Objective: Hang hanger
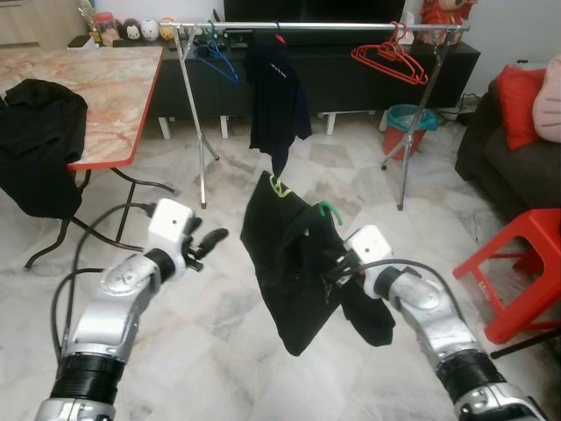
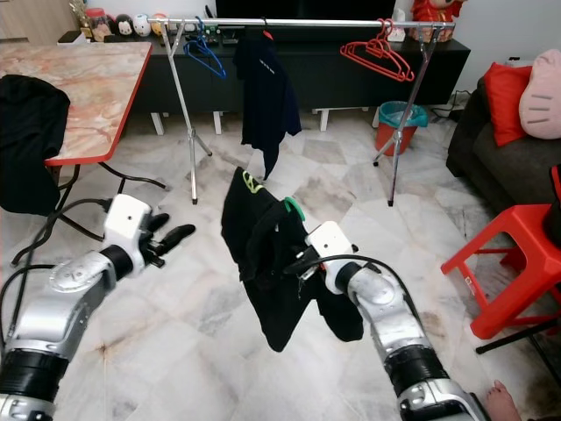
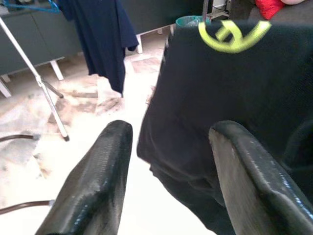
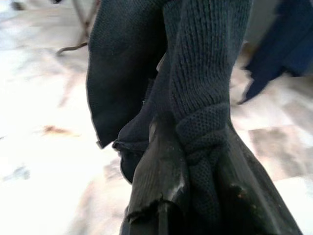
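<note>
Right wrist view: right hand (image 4: pixel 195 196) grips the black garment (image 1: pixel 289 254).

Floor: pale marble tiles (image 1: pixel 219 316).
Left: red-edged marble-top counter (image 1: pixel 96 88).
Right: red stool (image 1: pixel 517 263), dark sofa (image 1: pixel 500 158).
Rear: black cabinet (image 1: pixel 351 74).

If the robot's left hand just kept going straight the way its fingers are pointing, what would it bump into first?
Most likely the black garment that the right hand holds up. The left hand is open and points toward it across a gap, and the left wrist view shows the cloth straight ahead of its fingers. Exact depth is unclear.
</note>
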Available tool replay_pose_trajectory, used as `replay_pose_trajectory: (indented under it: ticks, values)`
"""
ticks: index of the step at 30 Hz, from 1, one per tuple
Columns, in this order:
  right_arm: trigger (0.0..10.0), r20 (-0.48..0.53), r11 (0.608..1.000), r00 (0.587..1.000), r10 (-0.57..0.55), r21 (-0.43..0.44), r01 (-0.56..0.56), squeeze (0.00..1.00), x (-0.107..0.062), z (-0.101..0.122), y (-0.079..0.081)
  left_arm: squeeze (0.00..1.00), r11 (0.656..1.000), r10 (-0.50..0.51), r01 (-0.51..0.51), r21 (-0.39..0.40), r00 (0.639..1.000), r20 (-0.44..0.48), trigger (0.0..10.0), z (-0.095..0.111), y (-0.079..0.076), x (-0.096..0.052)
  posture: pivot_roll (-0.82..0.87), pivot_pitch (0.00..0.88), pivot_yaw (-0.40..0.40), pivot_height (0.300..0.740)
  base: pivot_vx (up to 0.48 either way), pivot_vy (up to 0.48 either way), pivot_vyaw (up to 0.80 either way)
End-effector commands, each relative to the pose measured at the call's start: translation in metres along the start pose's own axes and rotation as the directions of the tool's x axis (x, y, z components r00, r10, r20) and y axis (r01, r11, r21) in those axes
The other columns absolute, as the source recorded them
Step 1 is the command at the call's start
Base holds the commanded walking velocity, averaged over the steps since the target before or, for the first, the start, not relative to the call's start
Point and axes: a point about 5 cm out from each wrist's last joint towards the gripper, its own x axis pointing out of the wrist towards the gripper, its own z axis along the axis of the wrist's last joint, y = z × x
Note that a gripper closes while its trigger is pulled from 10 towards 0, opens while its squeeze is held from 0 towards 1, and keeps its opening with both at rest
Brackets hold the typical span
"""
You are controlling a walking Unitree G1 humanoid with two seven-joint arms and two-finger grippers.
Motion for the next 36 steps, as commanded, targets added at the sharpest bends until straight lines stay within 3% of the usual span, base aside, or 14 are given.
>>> replay_pose_trajectory:
  ticks: [1,6,8,12,14,20,21,24,30,31,36]
  values:
    - [0.0,0.058,0.997,0.996,0.071,-0.023,-0.07,0.0,-0.007,0.011,-0.004,1.0,0.999,-0.016,0.016,0.048,1.0,-0.006,10.0,0.001,0.005,-0.004,-0.02,0.0,-0.002,0.74,0.0,0.0,0.0]
    - [0.0,-0.008,0.981,0.983,0.182,-0.058,-0.183,0.0,-0.02,0.006,-0.009,1.0,0.989,-0.105,0.106,0.1,0.994,-0.019,10.0,0.003,0.004,-0.01,-0.01,0.0,-0.009,0.74,0.0,0.0,0.0]
    - [0.0,-0.038,0.964,0.966,0.257,-0.063,-0.259,0.0,-0.028,0.005,-0.013,1.0,0.969,-0.199,0.203,0.143,0.979,-0.04,10.0,0.007,0.002,-0.014,0.0,0.0,-0.016,0.74,0.0,0.0,0.0]
    - [0.0,-0.039,0.952,0.954,0.298,-0.054,-0.3,0.0,-0.029,0.006,-0.014,1.0,0.944,-0.289,0.294,0.149,0.956,-0.054,10.0,0.011,-0.006,-0.017,0.01,0.0,-0.022,0.74,0.0,0.0,0.0]
    - [0.0,-0.043,0.931,0.931,0.361,-0.041,-0.363,0.0,-0.032,0.008,-0.013,1.0,0.905,-0.395,0.403,0.139,0.915,-0.078,10.0,0.013,-0.016,-0.021,0.01,0.0,-0.024,0.74,0.0,0.0,0.0]
    - [0.0,-0.008,0.885,0.885,0.465,0.01,-0.465,0.0,-0.036,0.012,-0.013,1.0,0.824,-0.555,0.56,0.079,0.828,-0.079,10.0,0.014,-0.035,-0.025,0.03,0.0,-0.036,0.74,0.0,0.0,0.0]
    - [0.0,-0.008,0.885,0.885,0.465,0.01,-0.465,0.0,-0.036,0.012,-0.013,1.0,0.824,-0.555,0.56,0.079,0.828,-0.079,10.0,0.014,-0.035,-0.025,0.03,0.0,-0.036,0.74,0.0,0.0,0.0]
    - [0.0,-0.019,0.866,0.866,0.499,0.008,-0.499,0.0,-0.037,0.012,-0.013,1.0,0.777,-0.617,0.624,0.083,0.781,-0.098,10.0,0.013,-0.049,-0.021,0.03,0.0,-0.039,0.74,0.0,0.0,0.0]
    - [0.0,-0.008,0.841,0.841,0.541,0.011,-0.541,0.0,-0.037,0.017,-0.012,1.0,0.785,-0.603,0.608,0.117,0.794,-0.075,10.0,0.017,-0.056,-0.01,0.03,0.0,-0.047,0.74,0.0,0.0,0.0]
    - [0.0,-0.01,0.832,0.832,0.554,0.009,-0.554,0.0,-0.036,0.017,-0.01,0.0,0.768,-0.627,0.63,0.11,0.776,-0.064,10.0,0.019,-0.061,-0.008,0.03,0.0,-0.048,0.74,0.0,0.0,0.0]
    - [0.0,-0.001,0.799,0.799,0.601,0.005,-0.601,0.0,-0.035,0.02,-0.002,0.0,0.757,-0.642,0.643,0.115,0.765,-0.051,10.0,0.021,-0.071,0.0,0.03,0.0,-0.05,0.74,0.0,0.0,0.0]
